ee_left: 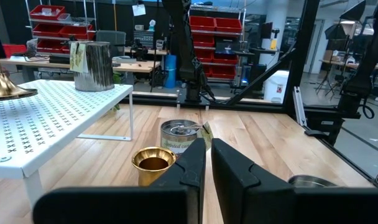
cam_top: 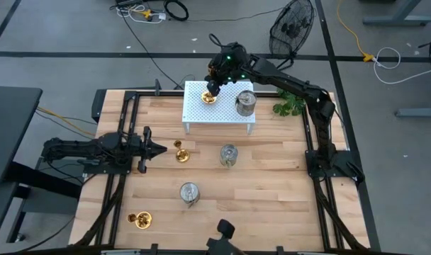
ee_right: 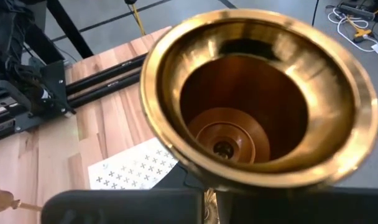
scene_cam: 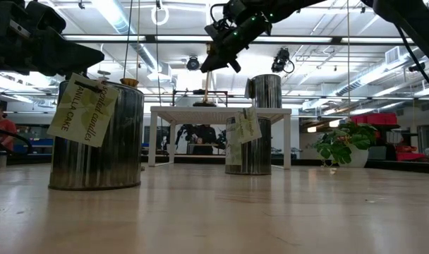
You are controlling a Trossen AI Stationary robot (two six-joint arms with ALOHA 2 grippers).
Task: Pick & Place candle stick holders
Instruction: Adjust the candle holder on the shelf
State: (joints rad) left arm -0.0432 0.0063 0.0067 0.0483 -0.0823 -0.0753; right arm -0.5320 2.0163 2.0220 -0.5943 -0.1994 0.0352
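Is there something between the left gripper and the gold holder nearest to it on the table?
Nothing visible is in the way. The left gripper, shut, points at the gold holder, with only bare table between them. The silver can stands farther on, behind the holder.

The pale wooden plank tabletop (cam_top: 272,184) carries a white perforated metal rack (cam_top: 230,113), two gold stemmed holders (cam_top: 181,153), three squat silver cans (cam_top: 228,155) and a green leafy plant (cam_top: 289,105).

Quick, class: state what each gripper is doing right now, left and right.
Left gripper: shut, holding nothing, over the table's left side.
Right gripper: shut on a gold candle stick holder at the white rack.
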